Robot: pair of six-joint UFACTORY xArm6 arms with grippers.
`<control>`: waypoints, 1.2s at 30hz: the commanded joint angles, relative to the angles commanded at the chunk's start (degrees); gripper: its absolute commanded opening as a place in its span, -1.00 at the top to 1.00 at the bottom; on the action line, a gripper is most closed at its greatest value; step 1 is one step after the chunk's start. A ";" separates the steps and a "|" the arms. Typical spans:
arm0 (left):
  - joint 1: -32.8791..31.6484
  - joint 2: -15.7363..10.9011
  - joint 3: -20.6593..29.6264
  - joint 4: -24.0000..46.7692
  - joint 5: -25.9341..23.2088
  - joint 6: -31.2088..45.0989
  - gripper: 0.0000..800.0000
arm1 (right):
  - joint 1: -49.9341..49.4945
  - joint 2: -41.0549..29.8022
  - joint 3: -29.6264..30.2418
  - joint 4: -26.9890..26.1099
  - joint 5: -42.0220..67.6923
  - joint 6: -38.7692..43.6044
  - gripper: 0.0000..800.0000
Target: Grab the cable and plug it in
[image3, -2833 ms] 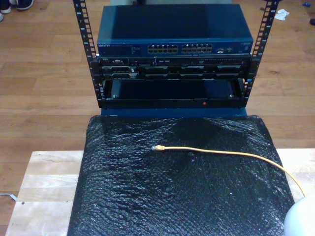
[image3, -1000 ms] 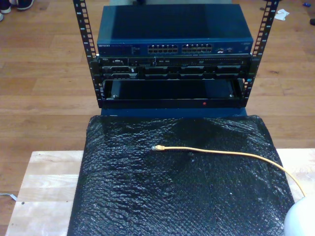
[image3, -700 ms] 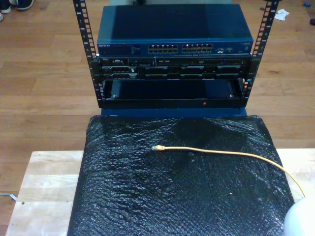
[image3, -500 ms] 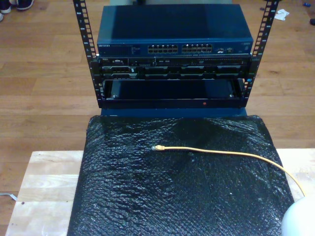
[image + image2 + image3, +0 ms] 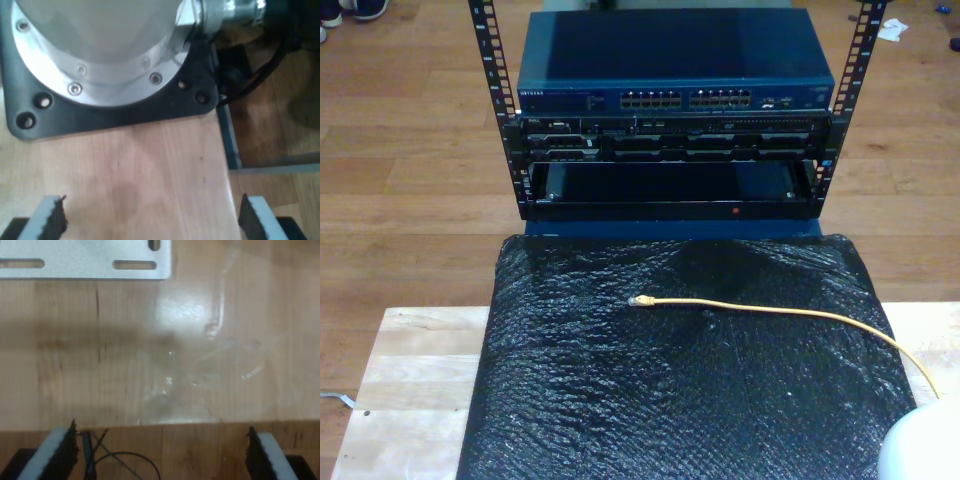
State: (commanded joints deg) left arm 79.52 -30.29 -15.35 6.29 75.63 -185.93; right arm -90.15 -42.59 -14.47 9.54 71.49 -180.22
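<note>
The yellow cable lies on the black bubble-wrap mat, its clear plug pointing to the exterior view's left. The cord runs off toward that view's lower right. My first gripper is open over bare wooden tabletop, with its toothed pads wide apart and nothing between them. My second gripper is also open over bare wood, and its pads hold nothing. Beyond the mat stands a rack holding a blue network switch with a row of ports.
A rounded white arm part sits at the exterior view's lower right corner. A silver arm base on a black plate is in front of my first gripper. A metal bracket and thin black wires lie by my second gripper.
The white arm part at the exterior view's lower right corner has crept a little further into the picture. The cable and its plug have not moved.
</note>
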 joint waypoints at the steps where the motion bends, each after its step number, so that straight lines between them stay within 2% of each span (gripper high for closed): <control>1: -0.09 0.09 -0.88 -0.35 0.70 0.00 -1.00 | 0.09 0.18 -0.88 0.00 0.88 1.23 -0.99; 9: -0.53 0.26 -7.03 -6.42 4.92 -0.53 -1.00 | 0.26 0.88 -7.21 0.53 5.19 8.97 -0.99; 13: -2.55 0.09 -9.32 -7.91 9.14 -1.14 -1.00 | 0.79 0.97 -10.64 2.64 8.44 12.75 -0.99; 17: -4.92 0.09 -11.87 -9.23 12.40 -4.92 -1.00 | 1.93 1.05 -13.71 5.54 10.73 16.44 -0.99; 23: -8.79 0.09 -13.10 -11.52 13.80 -9.85 -1.00 | 6.07 1.32 -17.49 6.15 13.27 25.14 -0.99; 31: -12.57 0.00 -14.07 -15.47 15.82 -15.21 -1.00 | 15.21 8.09 -25.49 6.33 20.22 36.31 -0.99; 36: -15.74 0.00 -14.68 -16.62 15.82 -18.99 -1.00 | 16.70 9.32 -29.36 11.34 23.82 39.65 -0.99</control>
State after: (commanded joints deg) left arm 63.78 -30.29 -30.03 -10.33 91.45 -204.92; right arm -73.45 -33.27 -43.84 20.88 95.32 -140.57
